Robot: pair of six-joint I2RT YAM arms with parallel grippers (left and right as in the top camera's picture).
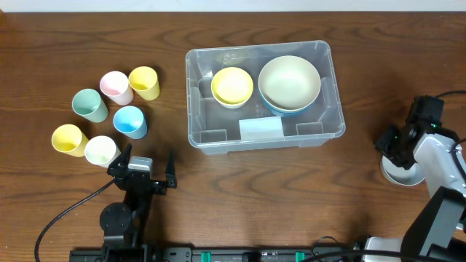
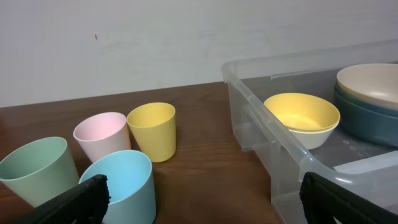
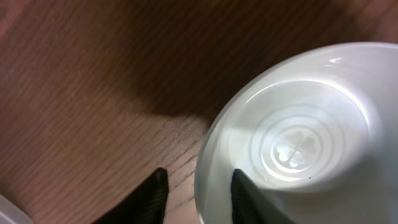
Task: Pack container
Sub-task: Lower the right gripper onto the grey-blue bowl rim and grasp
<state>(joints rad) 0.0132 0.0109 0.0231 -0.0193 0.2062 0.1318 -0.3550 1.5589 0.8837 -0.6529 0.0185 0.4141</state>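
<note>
Reading nothing on the white label (image 1: 261,129): looking blank, lying on the floor of the container (image 1: 191,102) near its front wall. Making out faint moulded marks on the container floor beyond the label, too small to read. Finding a clover-like mould mark, without lettering, in the middle of the white bowl (image 3: 298,143) just ahead of the right jaws.

Keeping the left gripper (image 2: 205,208) spread wide and grasping nothing, its fingers (image 2: 84,200) showing only as dark tips at the bottom edge of the wrist view. Seeing the container ahead of these jaws and to their right, standing on the table (image 1: 233,204), well apart from the right jaws. Seeing inside it a yellow bowl (image 1: 232,86) nearer the left jaws and, beyond, a cream bowl (image 1: 289,81) nested in a blue-grey bowl (image 1: 280,109), the lower one mostly hidden.

Seeing six cups ahead and to the left of the left jaws: white cup (image 1: 100,151) and yellow cup (image 1: 69,139) nearest, blue cup (image 1: 129,121) and green cup (image 1: 89,105) behind, pink cup (image 1: 115,86) and second yellow cup (image 1: 144,81) farthest. Losing the two nearest from the wrist view.

Holding the right gripper (image 3: 198,196) parted, straddling the white bowl's rim, one finger outside, one inside, gaps showing on both sides. Hiding part of that bowl from overhead.
</note>
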